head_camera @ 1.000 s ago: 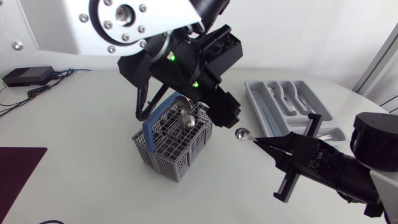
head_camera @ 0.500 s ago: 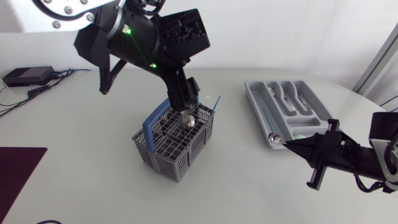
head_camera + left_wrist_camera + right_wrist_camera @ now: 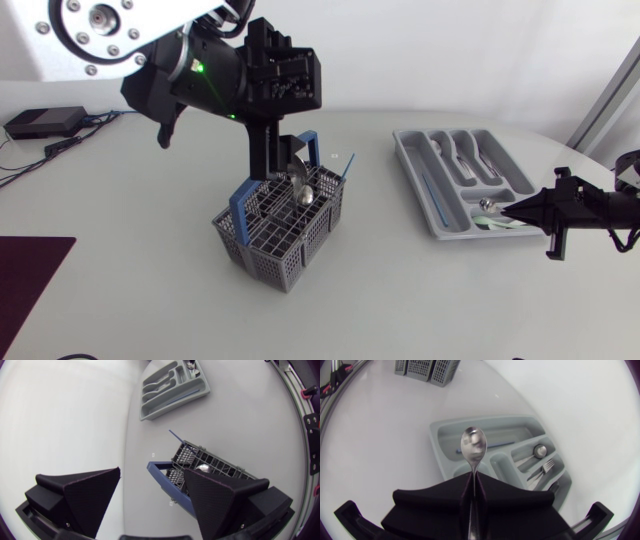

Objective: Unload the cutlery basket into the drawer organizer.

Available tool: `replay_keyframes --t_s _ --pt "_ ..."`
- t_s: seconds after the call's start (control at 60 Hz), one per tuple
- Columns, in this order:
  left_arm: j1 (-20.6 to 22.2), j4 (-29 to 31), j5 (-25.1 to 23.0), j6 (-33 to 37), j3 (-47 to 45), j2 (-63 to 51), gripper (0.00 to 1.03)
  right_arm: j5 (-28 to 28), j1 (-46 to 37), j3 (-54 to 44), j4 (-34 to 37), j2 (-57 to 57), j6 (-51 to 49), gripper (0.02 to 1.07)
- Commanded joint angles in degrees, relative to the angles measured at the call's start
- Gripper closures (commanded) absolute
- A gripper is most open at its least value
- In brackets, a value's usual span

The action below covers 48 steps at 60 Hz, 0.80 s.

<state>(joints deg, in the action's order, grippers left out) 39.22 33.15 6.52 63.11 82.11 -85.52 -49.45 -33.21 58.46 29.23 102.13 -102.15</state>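
Note:
The grey cutlery basket (image 3: 272, 252) with a blue handle (image 3: 243, 205) stands mid-table and holds a spoon (image 3: 308, 194) and another silver piece (image 3: 296, 168). My left gripper (image 3: 278, 168) hangs open just above its back side; in the left wrist view its fingers (image 3: 93, 496) stand wide apart over the basket (image 3: 212, 466) with nothing between them. The grey drawer organizer (image 3: 412, 160) lies at the right with spoons and a fork in its slots. My right gripper (image 3: 518, 208) is shut on a spoon (image 3: 473, 445), whose bowl (image 3: 484, 205) hovers over the organizer's (image 3: 439, 435) near end.
A black box (image 3: 45, 122) with cables sits at the far left. A dark maroon mat (image 3: 28, 270) lies at the front left. A thin blue item (image 3: 430, 190) lies in the organizer's long slot.
My left gripper has opened and swung up and left, and hangs over the basket. My right arm has carried the spoon to the right, from beside the basket to over the organizer.

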Motion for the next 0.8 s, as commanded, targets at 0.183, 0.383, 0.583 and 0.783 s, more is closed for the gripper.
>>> replay_keyframes --t_s 0.183,0.383,0.583,0.783 --pt "-1.2 -1.9 0.4 8.7 -2.1 -1.0 0.05 5.9 -1.0 9.6 2.4 11.5 -11.3 1.01" --pt "-1.3 -2.4 0.4 12.9 -2.9 -1.6 0.05 9.8 1.5 9.5 1.3 13.2 -12.5 1.01" --pt "-1.0 1.0 0.3 15.6 -0.7 -3.6 0.06 12.1 3.2 6.4 -5.2 13.0 -12.4 0.94" --pt "-0.7 4.1 0.3 18.8 -0.3 -4.6 0.06 11.1 2.2 3.2 -7.3 8.6 -9.8 0.54"
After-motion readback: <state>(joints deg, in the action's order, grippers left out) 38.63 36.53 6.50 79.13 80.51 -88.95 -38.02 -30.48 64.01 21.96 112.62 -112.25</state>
